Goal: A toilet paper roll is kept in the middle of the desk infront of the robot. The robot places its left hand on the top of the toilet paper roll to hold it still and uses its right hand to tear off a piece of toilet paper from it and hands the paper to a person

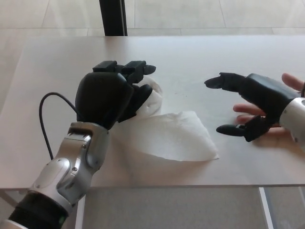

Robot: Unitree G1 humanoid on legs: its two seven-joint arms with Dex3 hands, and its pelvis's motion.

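My left hand (112, 93) rests on top of the white toilet paper roll (153, 98), covering most of it, fingers curled over its far side. A loose sheet of toilet paper (167, 134) trails from the roll and lies flat on the desk toward the front right. My right hand (248, 102) hovers to the right of the sheet, open, thumb and fingers spread, holding nothing. It is apart from the paper.
A person's hand (259, 114) lies palm up on the grey desk (200, 57) at the right edge, partly under my right hand. A black cable (45, 119) loops by my left forearm. A dark post (113, 16) stands behind the desk.
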